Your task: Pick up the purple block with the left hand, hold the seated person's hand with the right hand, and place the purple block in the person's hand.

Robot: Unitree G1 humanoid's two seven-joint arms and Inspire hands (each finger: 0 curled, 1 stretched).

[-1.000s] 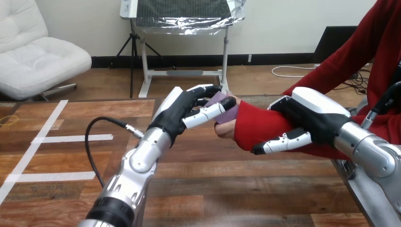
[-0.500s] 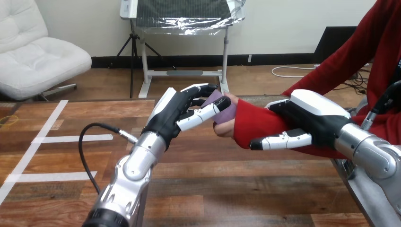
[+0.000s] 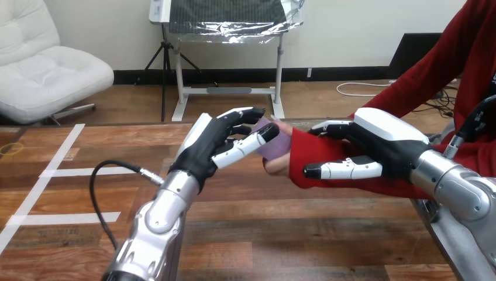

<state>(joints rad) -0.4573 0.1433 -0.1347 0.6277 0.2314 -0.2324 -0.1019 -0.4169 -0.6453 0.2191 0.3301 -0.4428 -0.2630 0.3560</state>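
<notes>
The purple block (image 3: pixel 281 146) lies against the person's hand (image 3: pixel 274 167), above the wooden desk (image 3: pixel 304 234). The left hand (image 3: pixel 213 143) has its fingers spread and nearly straight, their tips at the block's left edge. The right hand (image 3: pixel 380 143) clasps the person's red-sleeved wrist (image 3: pixel 313 153) between fingers and thumb.

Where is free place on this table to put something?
Free: the table at its left, around the white tape lines, and the near boards between left arm and right arm. Crowded: the far middle, where the left hand, purple block, person's hand and right hand meet.
</notes>
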